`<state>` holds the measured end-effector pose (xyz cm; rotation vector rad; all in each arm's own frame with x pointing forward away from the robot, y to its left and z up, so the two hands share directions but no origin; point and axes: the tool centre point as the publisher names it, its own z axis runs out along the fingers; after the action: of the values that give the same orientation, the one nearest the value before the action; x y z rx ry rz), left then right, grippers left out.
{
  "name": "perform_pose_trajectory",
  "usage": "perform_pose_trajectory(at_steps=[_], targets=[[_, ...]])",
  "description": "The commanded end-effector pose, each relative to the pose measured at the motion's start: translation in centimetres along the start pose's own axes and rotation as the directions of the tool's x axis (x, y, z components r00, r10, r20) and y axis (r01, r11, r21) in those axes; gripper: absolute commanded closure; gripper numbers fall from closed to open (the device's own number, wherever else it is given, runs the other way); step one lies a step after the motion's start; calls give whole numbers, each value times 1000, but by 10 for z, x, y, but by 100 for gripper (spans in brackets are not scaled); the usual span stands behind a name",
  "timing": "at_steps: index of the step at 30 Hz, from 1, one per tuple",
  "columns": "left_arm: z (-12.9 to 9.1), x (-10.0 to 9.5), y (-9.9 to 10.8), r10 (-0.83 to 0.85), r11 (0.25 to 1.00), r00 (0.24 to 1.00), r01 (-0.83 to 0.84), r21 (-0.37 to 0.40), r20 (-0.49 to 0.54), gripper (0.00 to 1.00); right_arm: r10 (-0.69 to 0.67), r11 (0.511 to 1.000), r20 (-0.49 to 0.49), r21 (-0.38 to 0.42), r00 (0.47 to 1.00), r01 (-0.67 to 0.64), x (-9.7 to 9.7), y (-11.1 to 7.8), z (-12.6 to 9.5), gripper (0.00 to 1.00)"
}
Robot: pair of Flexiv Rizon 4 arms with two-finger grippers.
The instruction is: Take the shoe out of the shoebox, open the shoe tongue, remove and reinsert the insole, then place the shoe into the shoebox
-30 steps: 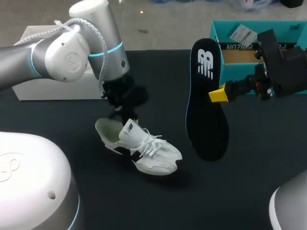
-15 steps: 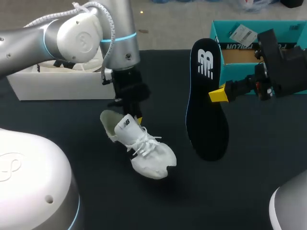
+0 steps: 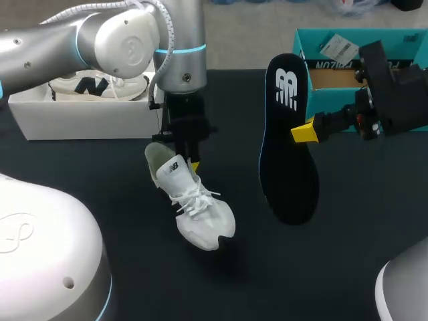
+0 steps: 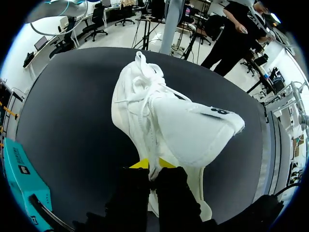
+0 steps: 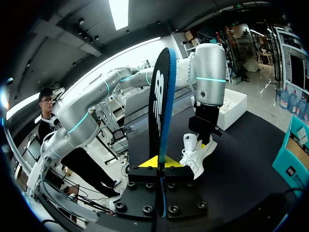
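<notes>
**Shoe and insole held apart**

The white shoe (image 3: 195,207) hangs heel-up over the black table (image 3: 321,267), its heel end pinched by the left gripper (image 3: 192,162). Beside it, the right gripper (image 3: 304,132) clamps the dark insole (image 3: 287,140) upright. Behind stand a white shoebox (image 3: 87,120) and a teal shoebox (image 3: 302,50).

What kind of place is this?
Probably a robot test lab: the left gripper holds a white sneaker, the right gripper a black insole, over a black table with a white shoebox and a teal shoebox.
</notes>
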<state>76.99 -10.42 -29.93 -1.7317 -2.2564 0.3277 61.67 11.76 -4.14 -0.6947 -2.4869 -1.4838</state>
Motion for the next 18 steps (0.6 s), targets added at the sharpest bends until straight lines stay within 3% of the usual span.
perform_pose_trajectory(at_steps=[1,18], targets=[[-7,-14,5,47,999,992,-49,-16,-120,100,2,1000,-2,7,1000,-2,-2,4,3,100],[-1,-49,31,209,972,954,-227,-62,-215,100,2,1000,-2,7,1000,-2,-2,4,3,100]])
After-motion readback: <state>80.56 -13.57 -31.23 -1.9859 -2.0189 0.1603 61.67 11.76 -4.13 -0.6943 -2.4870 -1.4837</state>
